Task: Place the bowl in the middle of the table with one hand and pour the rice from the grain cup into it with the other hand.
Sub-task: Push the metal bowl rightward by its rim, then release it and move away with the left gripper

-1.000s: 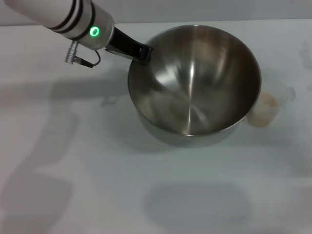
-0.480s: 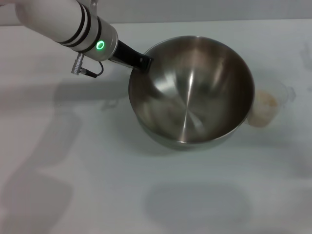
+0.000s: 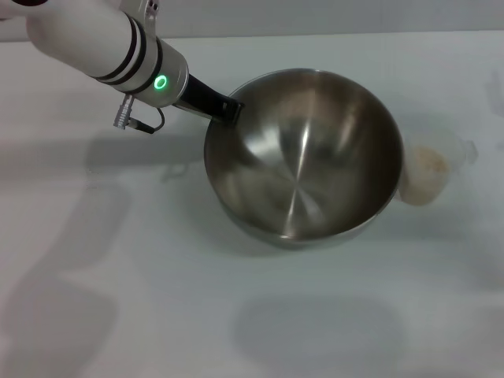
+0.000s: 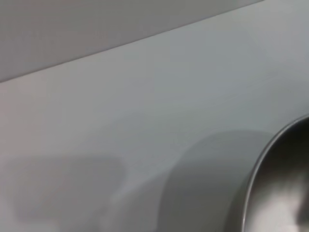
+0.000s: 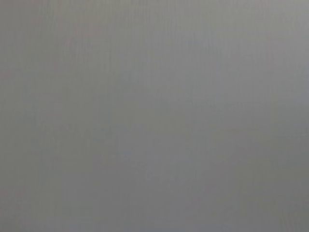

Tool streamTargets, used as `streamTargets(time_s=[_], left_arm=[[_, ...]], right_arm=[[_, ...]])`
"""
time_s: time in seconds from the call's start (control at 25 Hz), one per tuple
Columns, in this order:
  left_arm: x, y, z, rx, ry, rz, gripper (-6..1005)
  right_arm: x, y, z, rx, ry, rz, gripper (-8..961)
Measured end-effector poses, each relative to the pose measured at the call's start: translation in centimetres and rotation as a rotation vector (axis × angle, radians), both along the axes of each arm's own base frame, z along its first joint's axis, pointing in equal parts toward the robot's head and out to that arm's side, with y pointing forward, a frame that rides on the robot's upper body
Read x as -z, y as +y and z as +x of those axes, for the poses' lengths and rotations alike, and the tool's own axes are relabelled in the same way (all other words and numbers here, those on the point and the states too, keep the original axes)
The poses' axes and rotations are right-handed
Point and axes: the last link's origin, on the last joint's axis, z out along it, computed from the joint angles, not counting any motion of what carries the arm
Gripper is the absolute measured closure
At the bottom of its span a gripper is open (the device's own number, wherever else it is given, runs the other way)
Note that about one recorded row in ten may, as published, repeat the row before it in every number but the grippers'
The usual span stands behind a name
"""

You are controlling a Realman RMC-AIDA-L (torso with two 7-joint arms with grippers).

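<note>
The large steel bowl (image 3: 303, 153) is tilted and resting on the white table (image 3: 118, 299), near its middle, casting a shadow below. My left gripper (image 3: 231, 108) is shut on the bowl's far-left rim, the arm reaching in from the upper left. The bowl's rim also shows in the left wrist view (image 4: 280, 183). The clear grain cup (image 3: 429, 172) stands on the table just right of the bowl, with pale rice (image 3: 429, 161) inside. The bowl's edge hides part of the cup. My right gripper is out of view.
The table runs wide and bare to the left and front of the bowl. The table's back edge (image 3: 331, 33) lies just behind the bowl. The right wrist view shows only a plain grey surface.
My left gripper has carried the bowl a little to the left and toward the front, away from the cup. The cup has not moved.
</note>
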Motion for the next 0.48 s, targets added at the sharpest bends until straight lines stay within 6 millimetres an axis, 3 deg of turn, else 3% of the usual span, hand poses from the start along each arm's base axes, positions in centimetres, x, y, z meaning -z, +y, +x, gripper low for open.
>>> streamTargets(time_s=[0.48], left_arm=[[-0.21,0.12,0.13,-0.005,-0.030,0.012,905]], right_arm=[[-0.01,-0.20,-0.05,-0.006,0.001,0.007,251]])
